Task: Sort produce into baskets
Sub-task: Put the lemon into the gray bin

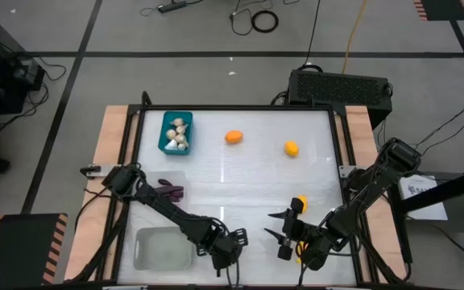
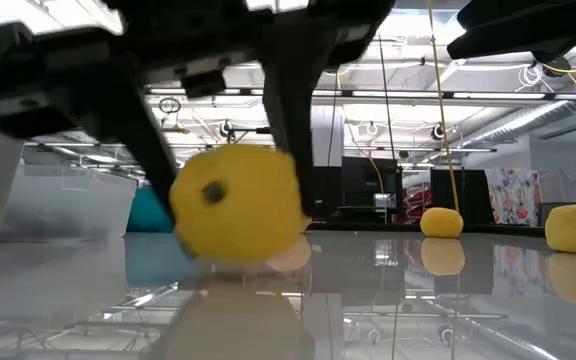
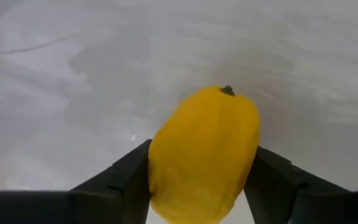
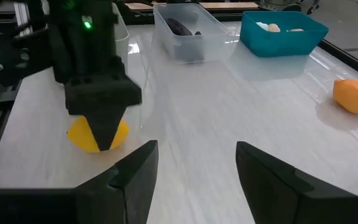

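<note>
While the left pincer [image 1: 229, 242] stands low at the near edge of the surface [image 1: 240, 177], its two dark fingers [image 3: 124, 177] are clamped on a yellow lemon [image 3: 204, 155], one on each flank. The fruit's dark stem end points away from the wrist, and its underside sits at or just above the surface; which of the two I cannot tell.

Just beside it on the same near edge, the right pincer [image 1: 274, 225] faces the left one with its fingers apart and nothing between them.

Close to the right arm lies another yellow lemon [image 1: 299, 203]. Two more rest well apart toward the far side: an orange one [image 1: 233, 137] near the middle and a yellow one [image 1: 291, 148] to its right.

At the far left corner, the teal bin [image 1: 188, 121] holds several whitish garlic bulbs [image 1: 178, 133]. Next to the left pincer, at the near left, sits the translucent bin [image 1: 139, 250]. Between the two bins, dark purple eggplants [image 1: 170, 191] lie in a third, clear bin beside the left arm.
</note>
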{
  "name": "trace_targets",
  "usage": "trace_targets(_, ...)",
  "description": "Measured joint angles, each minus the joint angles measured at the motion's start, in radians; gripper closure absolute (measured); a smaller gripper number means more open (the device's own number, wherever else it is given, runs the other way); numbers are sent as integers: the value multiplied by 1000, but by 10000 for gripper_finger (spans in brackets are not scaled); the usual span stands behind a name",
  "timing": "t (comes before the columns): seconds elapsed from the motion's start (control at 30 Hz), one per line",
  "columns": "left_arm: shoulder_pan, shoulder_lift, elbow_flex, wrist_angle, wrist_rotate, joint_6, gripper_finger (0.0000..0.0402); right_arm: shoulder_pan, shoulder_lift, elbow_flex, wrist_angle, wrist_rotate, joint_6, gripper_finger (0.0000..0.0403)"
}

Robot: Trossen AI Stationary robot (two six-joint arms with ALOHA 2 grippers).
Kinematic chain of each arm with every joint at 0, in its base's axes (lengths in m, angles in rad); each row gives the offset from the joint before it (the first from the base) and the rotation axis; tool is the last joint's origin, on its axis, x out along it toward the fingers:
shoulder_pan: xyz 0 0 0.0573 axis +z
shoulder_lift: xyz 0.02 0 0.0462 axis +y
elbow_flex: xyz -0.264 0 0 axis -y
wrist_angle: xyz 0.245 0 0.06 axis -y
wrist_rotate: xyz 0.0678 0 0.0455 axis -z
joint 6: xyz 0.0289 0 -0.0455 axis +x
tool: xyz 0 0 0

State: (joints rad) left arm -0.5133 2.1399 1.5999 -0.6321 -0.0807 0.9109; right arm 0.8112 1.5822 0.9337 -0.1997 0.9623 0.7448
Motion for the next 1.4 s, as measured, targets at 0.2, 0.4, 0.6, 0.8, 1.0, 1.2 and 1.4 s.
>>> trace_targets(0.2, -14, -10, 103, -131, -157, -101, 196, 0, 0, 0, 0, 0, 3, 195)
trace_targets(0.4, -16, -81, 138, -290, -212, -300, 197, 0, 0, 0, 2, 0, 3, 195)
trace_targets(0.6, -15, -164, 138, -438, -221, -568, 198, 0, 0, 0, 11, 0, 8, 195)
trace_targets(0.8, -36, -223, 139, -606, -204, -968, 198, 0, 0, 0, 9, 0, 27, 195)
trace_targets(1.0, -112, -246, 126, -819, -196, -1352, 198, 0, 0, 0, 8, -14, 109, 195)
trace_targets(1.2, -253, -260, 65, -821, -206, -1604, 198, 0, 0, 0, 6, -107, 221, 195)
trace_targets(1.4, -371, -260, 28, -750, -225, -1862, 196, 16, 0, 0, 6, -192, 342, 195)
